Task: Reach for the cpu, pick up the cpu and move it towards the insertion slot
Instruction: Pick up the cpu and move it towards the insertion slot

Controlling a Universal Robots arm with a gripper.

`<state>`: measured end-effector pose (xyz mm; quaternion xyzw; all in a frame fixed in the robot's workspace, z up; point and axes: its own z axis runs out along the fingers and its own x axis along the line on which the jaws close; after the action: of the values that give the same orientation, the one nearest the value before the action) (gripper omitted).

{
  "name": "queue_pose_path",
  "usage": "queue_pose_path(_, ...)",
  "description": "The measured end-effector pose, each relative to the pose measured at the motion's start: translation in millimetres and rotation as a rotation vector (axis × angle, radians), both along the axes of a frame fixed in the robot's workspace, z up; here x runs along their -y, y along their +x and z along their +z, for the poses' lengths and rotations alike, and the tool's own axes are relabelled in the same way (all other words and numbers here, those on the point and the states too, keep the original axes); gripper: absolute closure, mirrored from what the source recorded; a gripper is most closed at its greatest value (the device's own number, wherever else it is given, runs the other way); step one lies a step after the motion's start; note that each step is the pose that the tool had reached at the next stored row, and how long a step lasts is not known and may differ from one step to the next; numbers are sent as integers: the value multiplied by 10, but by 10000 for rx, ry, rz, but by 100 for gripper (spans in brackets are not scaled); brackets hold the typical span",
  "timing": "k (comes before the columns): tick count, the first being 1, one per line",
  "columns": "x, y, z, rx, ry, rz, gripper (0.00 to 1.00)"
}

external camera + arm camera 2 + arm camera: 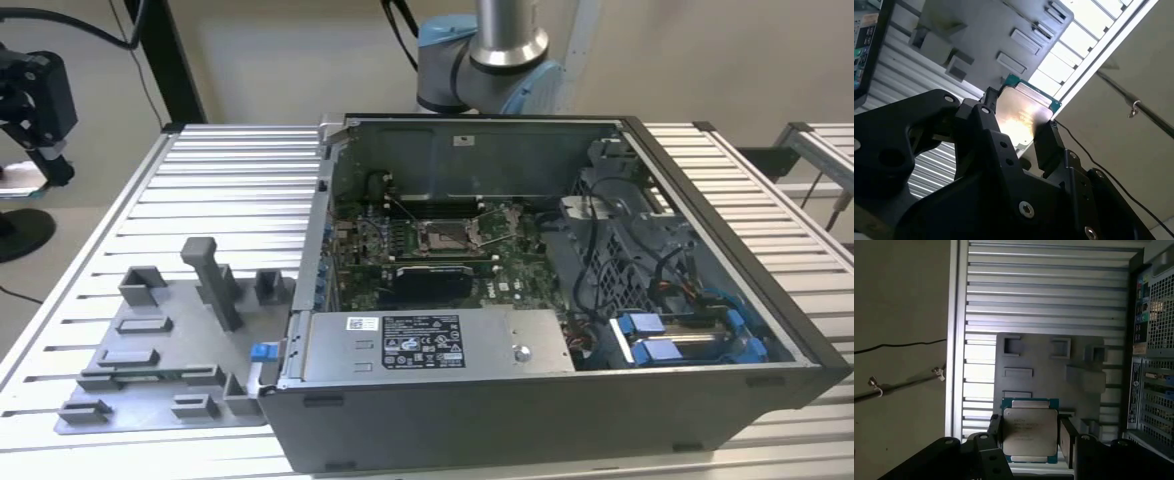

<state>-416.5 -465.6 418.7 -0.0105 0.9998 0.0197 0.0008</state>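
1 cpu (1030,430) sits between the 2 fingers (1067,437) of 1 gripper (1030,439). The exterior view has 1 robot arm (487,60), 1 slatted table (227,190) and 1 open computer case (534,420) holding 1 insertion slot (442,236) — with 1 silver box (521,335) at 6 o'clock from it. 1 grey tray (147,360) lies at 9 o'clock from the case, carrying 1 tall post (214,280).
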Motion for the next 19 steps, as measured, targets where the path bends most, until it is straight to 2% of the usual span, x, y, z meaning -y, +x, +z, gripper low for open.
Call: queue_pose_path(19,0,50,-9,0,-1,1,100)
